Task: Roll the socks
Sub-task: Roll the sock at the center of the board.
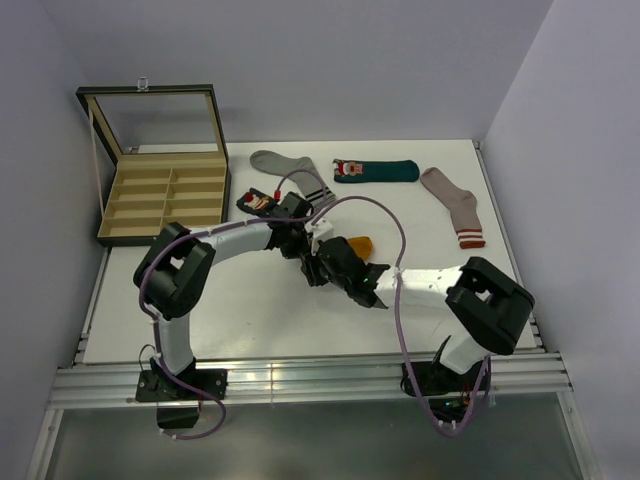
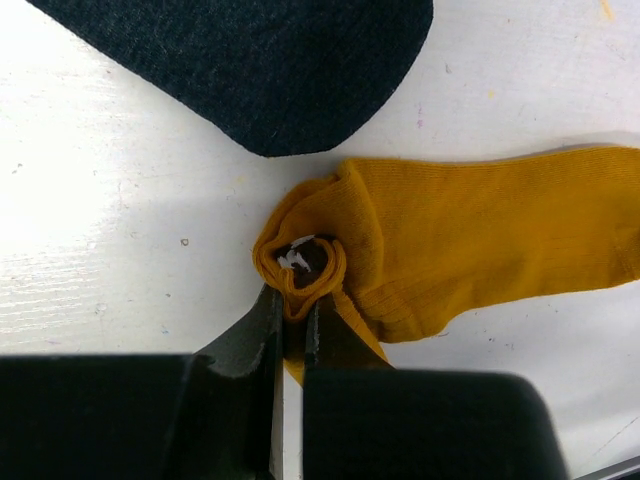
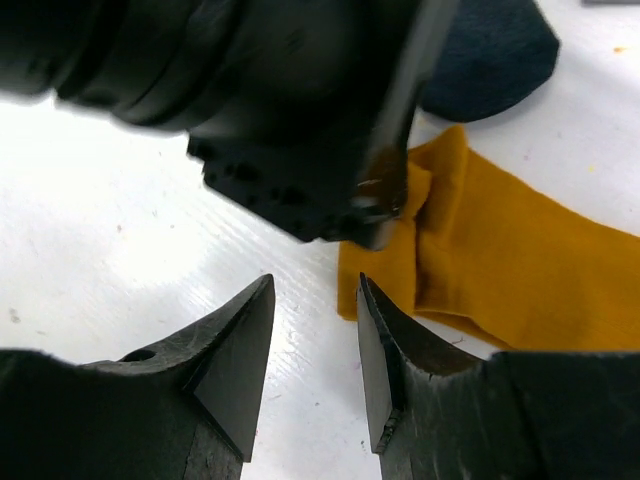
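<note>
Hold the left gripper (image 2: 292,305) pinched on the curled end of the mustard sock (image 2: 480,240), lying mid-tabletop (image 2: 100,200) just beside the navy sock (image 2: 270,60). Twist slowly so the roll winds tight, not lopsided. Bring the right gripper (image 3: 313,330), spread and empty beside the sock's edge, down to pin the flat part

The mustard sock (image 2: 470,240) lies flat, one end curled into a small tight roll. At its ten o'clock sits the navy sock (image 1: 258,202), Christmas figure up, partly hidden. The dark teal sock (image 1: 385,171) lies stretched crosswise at its twelve o'clock, well apart.
</note>
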You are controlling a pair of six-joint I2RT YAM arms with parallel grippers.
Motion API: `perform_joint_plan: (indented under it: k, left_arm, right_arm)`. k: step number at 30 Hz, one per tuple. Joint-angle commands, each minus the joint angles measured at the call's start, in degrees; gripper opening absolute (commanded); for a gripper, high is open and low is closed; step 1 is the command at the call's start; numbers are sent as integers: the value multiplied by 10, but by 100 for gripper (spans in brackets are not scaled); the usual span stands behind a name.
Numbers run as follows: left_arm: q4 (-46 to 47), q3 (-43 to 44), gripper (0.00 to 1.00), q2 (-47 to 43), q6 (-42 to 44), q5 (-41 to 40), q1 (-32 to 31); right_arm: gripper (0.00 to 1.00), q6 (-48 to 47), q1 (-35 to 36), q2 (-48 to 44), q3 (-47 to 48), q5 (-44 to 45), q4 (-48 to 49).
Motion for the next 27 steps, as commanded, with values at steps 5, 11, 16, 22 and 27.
perform_joint_plan:
  k: [5,11,16,22,27]
  left_arm:
    - [-43,2,0,34,23,3,-2]
    - [-46,3,0,36,27,5,-2]
    - [-49,6,0,40,28,6,-1]
    - [-56,14,0,43,31,5,-2]
    - [-62,25,1,43,29,5,0]
  right_arm:
    - [46,-59,38,47,4,106,61]
    - [47,-71,50,75,15,150,65]
    - [47,-69,54,99,22,162,56]
    - [46,-55,54,131,44,146,7]
    - [45,-39,54,162,68,147,-48]
